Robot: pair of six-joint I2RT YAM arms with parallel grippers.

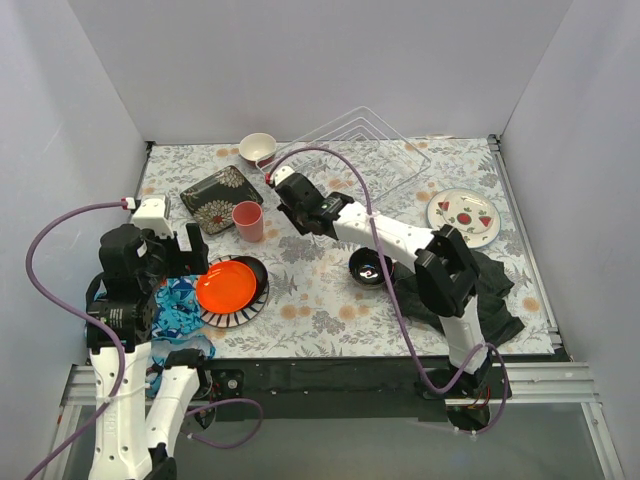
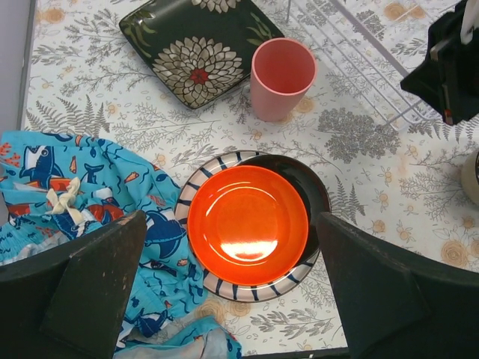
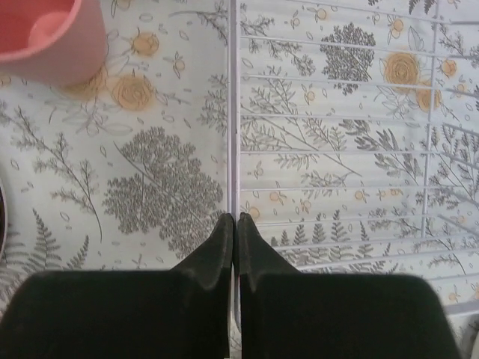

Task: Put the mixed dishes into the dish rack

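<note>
Right pincer (image 3: 236, 224) is pressed together on an edge wire of the rack (image 3: 238, 112) (set at the bench's (image 1: 320, 290) far side); left pincer (image 2: 228, 221) is held spread above the orange plate (image 2: 248, 224).

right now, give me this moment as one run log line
left gripper open over orange plate | right gripper shut on dish rack rim wire | pink cup upright, outside rack

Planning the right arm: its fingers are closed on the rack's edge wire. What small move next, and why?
Probably a short pull of the dish rack toward the near side: the right gripper is shut on its edge wire, and the rack lies at the far edge, away from the orange plate.
</note>
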